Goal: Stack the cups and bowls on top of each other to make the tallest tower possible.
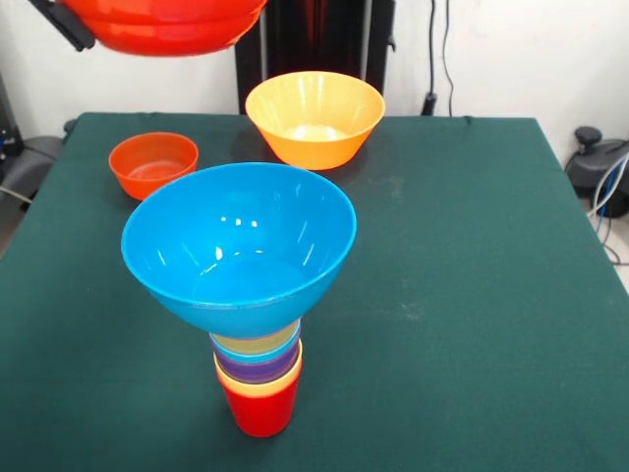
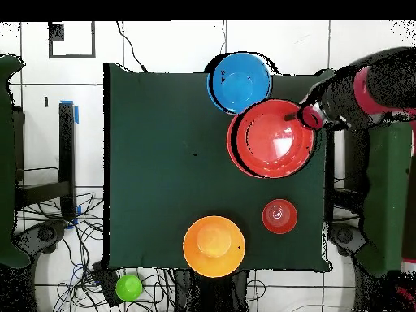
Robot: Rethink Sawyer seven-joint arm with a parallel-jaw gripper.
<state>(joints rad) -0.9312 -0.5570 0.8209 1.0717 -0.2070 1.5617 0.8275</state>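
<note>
A tower stands near the table's front: a red cup [image 1: 260, 408] at the base with yellow-orange, purple, blue and pale yellow cups nested in it, and the large blue bowl [image 1: 239, 246] on top. The blue bowl also shows in the overhead view [image 2: 240, 80]. My gripper [image 1: 67, 28] is shut on the rim of the wide shallow orange bowl [image 1: 162, 25] and holds it high in the air. In the overhead view the gripper [image 2: 311, 116] is at the edge of that bowl [image 2: 270, 138], beside the tower. The magenta-pink bowl does not show.
The large yellow-orange bowl [image 1: 314, 116] and the small orange bowl [image 1: 152, 162] stand upright at the far side of the green table [image 1: 472, 295]. A green round object [image 2: 128, 287] lies on the floor among cables.
</note>
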